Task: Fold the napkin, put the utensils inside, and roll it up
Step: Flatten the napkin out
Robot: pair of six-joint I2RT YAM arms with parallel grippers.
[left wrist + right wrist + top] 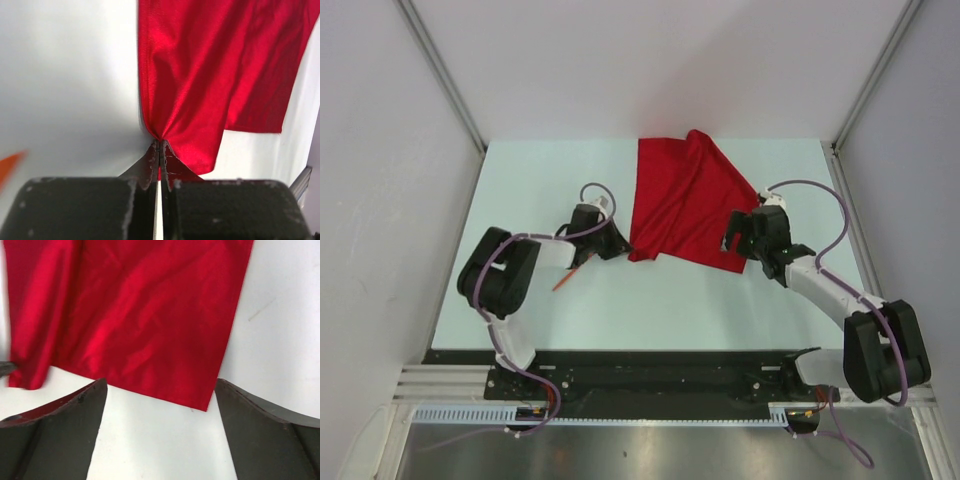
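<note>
Pinching the near left corner of the napkin (685,205) with my left gripper (159,145), jaws closed tight on the cloth.
Colleague: And the right gripper (160,390)?
Me: It stands wide open at the near right edge, holding nothing. The napkin lies rumpled on the table (720,310), not folded yet, I judge. The orange utensil (570,276) lies beside my left arm, apart from the cloth. So folding is only beginning; placing the utensil inside and rolling are all left.
</note>
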